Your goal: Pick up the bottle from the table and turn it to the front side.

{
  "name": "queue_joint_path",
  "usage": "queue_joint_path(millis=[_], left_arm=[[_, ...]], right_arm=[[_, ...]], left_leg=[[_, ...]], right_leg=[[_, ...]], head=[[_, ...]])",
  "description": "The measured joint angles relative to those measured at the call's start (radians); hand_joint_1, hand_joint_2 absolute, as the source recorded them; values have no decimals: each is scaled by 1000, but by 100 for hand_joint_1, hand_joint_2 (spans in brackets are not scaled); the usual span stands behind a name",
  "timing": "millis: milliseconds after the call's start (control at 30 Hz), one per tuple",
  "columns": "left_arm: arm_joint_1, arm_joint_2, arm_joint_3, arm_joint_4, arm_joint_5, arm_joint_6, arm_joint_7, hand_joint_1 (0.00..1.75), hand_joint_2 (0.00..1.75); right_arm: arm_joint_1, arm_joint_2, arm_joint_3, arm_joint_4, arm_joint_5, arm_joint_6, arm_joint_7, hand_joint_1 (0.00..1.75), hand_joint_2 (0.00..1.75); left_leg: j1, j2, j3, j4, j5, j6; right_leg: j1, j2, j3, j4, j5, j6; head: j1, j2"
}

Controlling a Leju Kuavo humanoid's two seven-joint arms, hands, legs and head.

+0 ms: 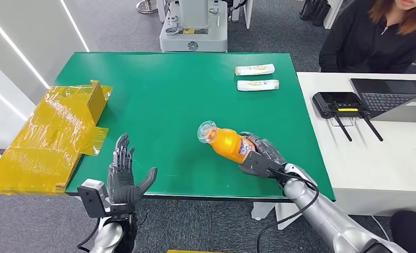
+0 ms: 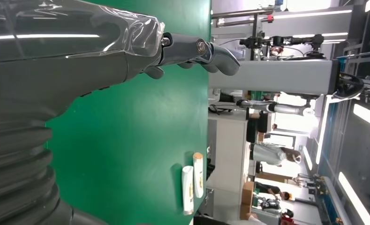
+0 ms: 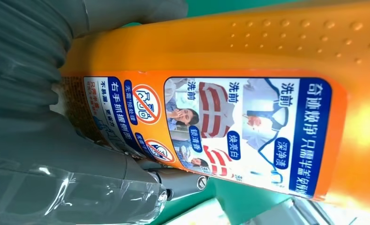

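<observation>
In the head view, the right hand (image 1: 261, 155) grips the orange plastic bottle with a clear cap (image 1: 225, 141) by its lower part, tilted over the near right part of the green table (image 1: 158, 95). The left hand (image 1: 124, 176) hovers at the near edge, fingers spread, holding nothing. Two small white tubes (image 1: 255, 77) lie far right.

In the left wrist view, the fingers (image 2: 192, 51) are open above the table.

In the right wrist view, the thumb (image 3: 79, 173) presses the bottle's plain orange side.

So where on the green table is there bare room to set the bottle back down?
The widest bare patch of the green table lies mid-table, between the yellow box, the two tubes and the orange bottle held by the right hand. The near edge between the hands is bare too. The left edge is crowded, and the two tubes lie near the far right corner.
</observation>
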Motion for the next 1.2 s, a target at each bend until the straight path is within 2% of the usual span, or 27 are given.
queue_joint_path(millis=[233,333,500,767,1033,1200], left_arm=[[-28,4,0,0,35,-64,49,0,175],[-65,9,0,0,69,-126,98,0,175],[-155,8,-8,8,126,-216,184,0,175],[-312,-8,-40,57,184,-254,242,0,175],[-390,-24,-67,113,201,-255,250,0,175],[-463,-57,-96,193,230,-243,241,0,175]], right_arm=[[41,9,-104,-9,-26,-13,-67,175,175],[39,24,-148,-8,-46,-19,-105,175,175],[11,75,-187,-8,-62,-29,-119,175,175],[-42,162,-196,-9,-79,-8,-104,175,175],[-76,213,-195,11,-86,18,-99,175,175],[-95,270,-183,43,-77,28,-75,175,175]], left_leg=[[0,-1,-3,0,0,0],[0,-1,-4,0,1,1],[0,0,-5,0,1,0],[0,0,-7,0,2,0],[0,0,-11,1,2,0],[0,0,-11,2,2,0]], right_leg=[[0,-1,-2,0,0,0],[0,-1,-3,1,1,0],[0,0,-5,1,1,0],[0,0,-7,2,1,0],[0,-1,-11,2,2,0],[0,0,-12,2,2,0]], head=[[0,0],[0,0],[0,0],[0,0],[0,0],[0,0]])
